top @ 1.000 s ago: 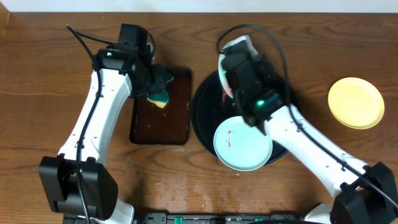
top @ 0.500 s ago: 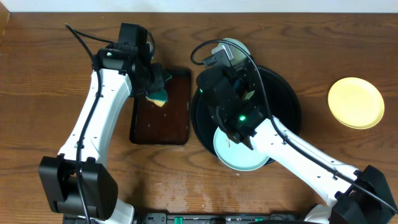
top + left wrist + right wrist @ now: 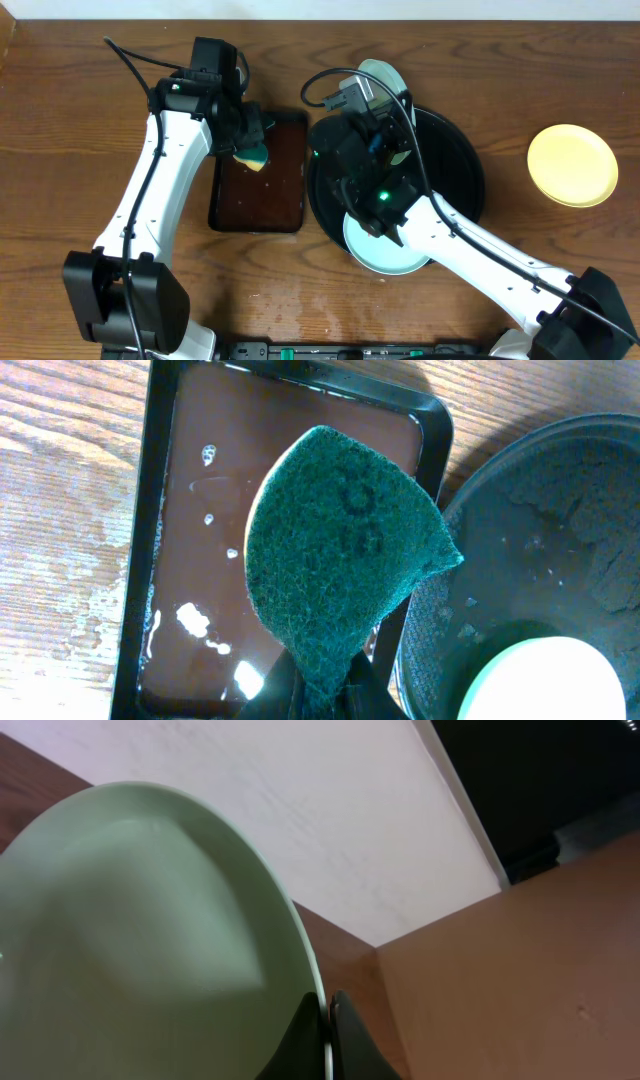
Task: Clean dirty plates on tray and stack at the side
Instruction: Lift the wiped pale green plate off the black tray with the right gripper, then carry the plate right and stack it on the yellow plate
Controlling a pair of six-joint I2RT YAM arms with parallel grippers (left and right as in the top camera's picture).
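The pale mint-white round plate (image 3: 378, 72) is held up over the far left rim of the large round glossy black tray (image 3: 456, 170). It is clamped by its rim in the right gripper (image 3: 327, 1006) and tipped steeply on edge. Being round it has no long axis, and you cannot tell which face it turns leftward. The left gripper (image 3: 322, 682), closed on the green scouring sponge (image 3: 340, 550), hovers over the small rectangular dark brown tray (image 3: 282, 195), so the plate lies to its right, near but apart.
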